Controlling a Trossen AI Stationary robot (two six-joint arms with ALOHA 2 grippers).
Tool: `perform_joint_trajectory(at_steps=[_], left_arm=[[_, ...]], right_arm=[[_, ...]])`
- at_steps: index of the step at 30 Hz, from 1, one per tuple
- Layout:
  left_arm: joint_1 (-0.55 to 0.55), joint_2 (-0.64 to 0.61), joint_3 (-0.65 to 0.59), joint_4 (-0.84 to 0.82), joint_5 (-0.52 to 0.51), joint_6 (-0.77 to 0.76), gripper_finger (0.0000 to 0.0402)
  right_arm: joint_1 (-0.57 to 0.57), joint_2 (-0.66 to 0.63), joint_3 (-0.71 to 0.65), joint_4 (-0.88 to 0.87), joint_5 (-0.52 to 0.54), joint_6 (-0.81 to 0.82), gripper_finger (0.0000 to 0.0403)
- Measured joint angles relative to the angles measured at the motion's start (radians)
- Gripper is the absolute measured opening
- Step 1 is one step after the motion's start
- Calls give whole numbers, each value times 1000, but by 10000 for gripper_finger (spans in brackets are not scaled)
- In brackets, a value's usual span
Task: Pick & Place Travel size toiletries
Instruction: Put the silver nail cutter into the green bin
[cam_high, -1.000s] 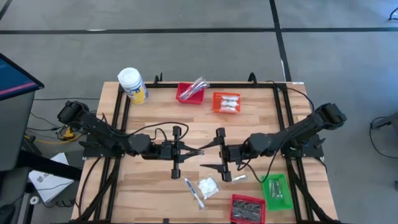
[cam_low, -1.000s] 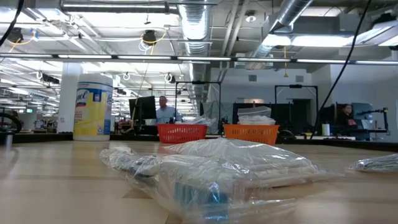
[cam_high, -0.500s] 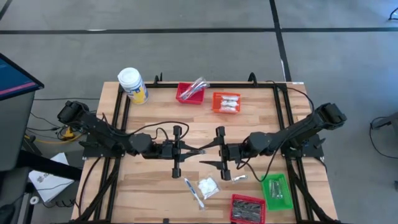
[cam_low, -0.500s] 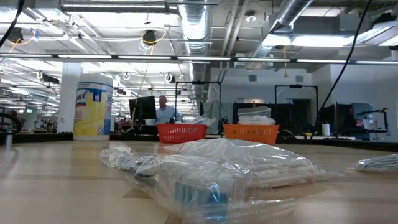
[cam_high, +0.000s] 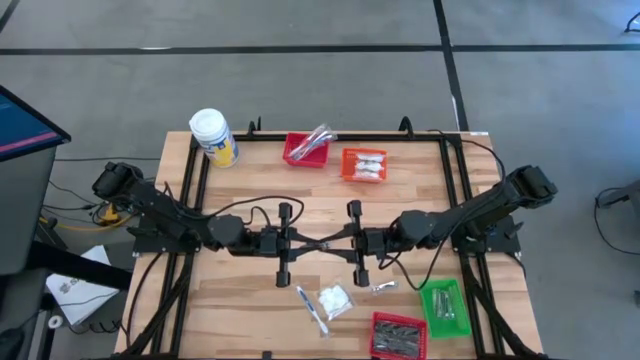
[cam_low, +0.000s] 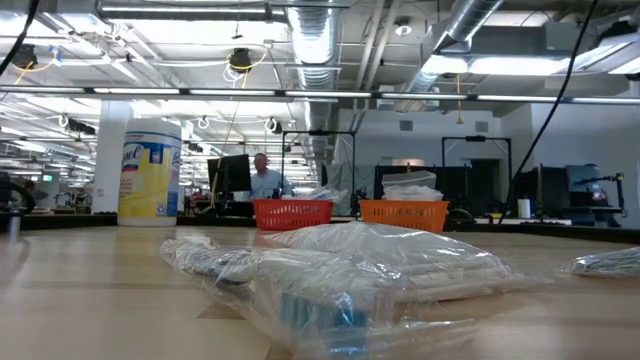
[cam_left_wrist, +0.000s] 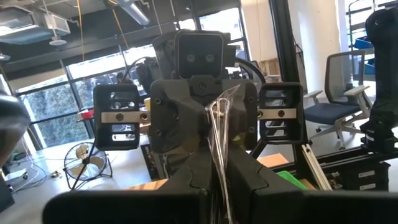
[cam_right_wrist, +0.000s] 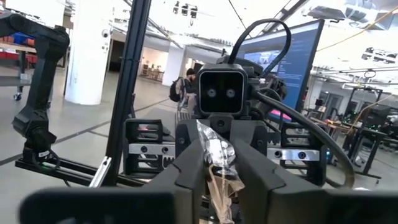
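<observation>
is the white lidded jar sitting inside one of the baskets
No, the jar stands on the bare table at a far corner, apart from the red basket.

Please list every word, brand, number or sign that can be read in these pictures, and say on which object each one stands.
Large yellow jar with white lid: a dark slanted brand word on its label, too blurred to read with certainty.
Small print below it: too small to read.
Clear-wrapped packets, red basket and orange basket: no readable text.

Both arms were dark, jointed and slender, with black cables looping along their links. Each wrist carried a boxy black camera housing with two round lenses, flanked by ribbed black blocks crossed by silver bars with screws.
</observation>
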Motion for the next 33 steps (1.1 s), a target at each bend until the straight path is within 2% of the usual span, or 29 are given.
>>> perform_joint_trajectory(at_steps=[3,11,15,24,29,31,33], left_arm=[[0,0,0,1,-6,0,12],[-7,0,-1,-4,-28,0,60],[-38,-3,-1,6,-192,62,98],[-117,-76,0,4,-591,193,216],[-161,-106,0,0,-678,242,247],[-165,-109,0,2,-687,243,253],[-170,-108,0,-3,-687,244,254]], right_arm=[[0,0,0,0,5,-7,47],[13,-6,1,-24,108,-34,47],[24,-22,1,-53,159,-34,48],[59,-115,0,-200,316,-20,47],[83,-200,0,-359,424,69,47],[96,-252,1,-489,478,158,47],[109,-316,14,-689,519,308,47]])
